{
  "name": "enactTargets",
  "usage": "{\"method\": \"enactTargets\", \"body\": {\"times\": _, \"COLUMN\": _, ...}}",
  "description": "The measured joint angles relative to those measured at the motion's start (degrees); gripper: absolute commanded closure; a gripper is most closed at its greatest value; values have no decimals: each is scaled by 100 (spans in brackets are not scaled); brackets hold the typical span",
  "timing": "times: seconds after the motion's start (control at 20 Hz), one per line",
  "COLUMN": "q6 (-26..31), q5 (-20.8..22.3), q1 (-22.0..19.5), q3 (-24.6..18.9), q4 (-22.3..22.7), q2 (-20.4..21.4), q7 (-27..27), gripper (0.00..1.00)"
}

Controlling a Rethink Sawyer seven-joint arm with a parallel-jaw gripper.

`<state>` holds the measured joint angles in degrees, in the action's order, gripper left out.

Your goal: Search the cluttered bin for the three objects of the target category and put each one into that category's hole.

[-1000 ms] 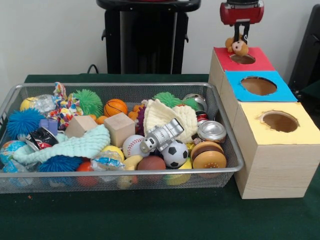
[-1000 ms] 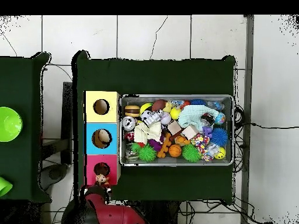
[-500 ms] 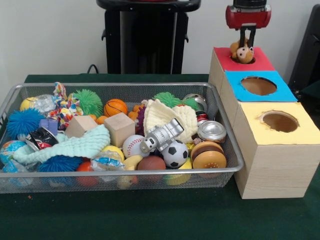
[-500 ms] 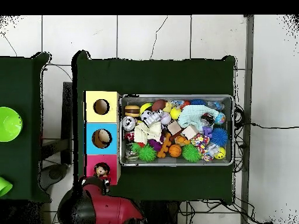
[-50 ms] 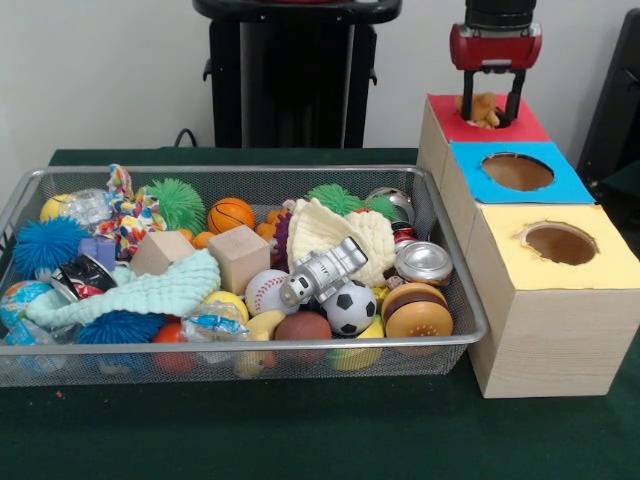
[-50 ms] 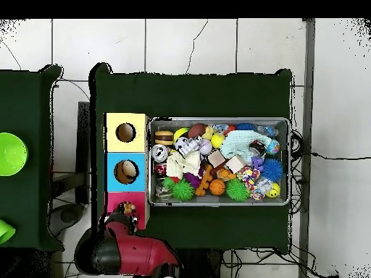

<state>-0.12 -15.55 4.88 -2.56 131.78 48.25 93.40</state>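
A small brown plush monkey (image 5: 482, 109) sits low in the hole of the red-topped box (image 5: 525, 124), only its upper part showing. My gripper (image 5: 491, 103) hangs just above that hole, open, one finger on each side of the toy and not pinching it. Seen from overhead, the plush monkey (image 6: 128, 208) lies in the red box (image 6: 116, 201), with the gripper (image 6: 124, 218) and red arm at the box's lower edge. The wire bin (image 5: 455, 272) holds many mixed toys, among them a grey toy robot (image 5: 325, 270).
A blue-topped box (image 5: 560, 180) and a yellow-topped box (image 5: 600, 262) stand in line with the red one, each with a round hole. The bin (image 6: 217, 120) lies beside them on green cloth. A green bowl (image 6: 11, 153) sits on a separate table.
The gripper carried the plush monkey over the red hole, lowered it in, and its fingers have spread apart. The monkey now sits deeper in the hole.
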Motion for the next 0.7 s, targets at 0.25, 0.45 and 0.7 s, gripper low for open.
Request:
{"method": "enactTargets", "body": {"times": 0.25, "q6": 184, "q5": 1, "q1": 197, "q3": 233, "q4": -103, "q2": 31, "q7": 1, "gripper": 0}}
{"method": "enactTargets", "body": {"times": 0.45, "q6": 809, "q5": 15, "q1": 229, "q3": 407, "q4": -174, "q2": 232, "q7": 1, "gripper": 0}}
{"method": "enactTargets", "body": {"times": 0.7, "q6": 2152, "q5": 103, "q1": 119, "q3": 539, "q4": -262, "q2": 726, "q7": 1, "gripper": 0}}
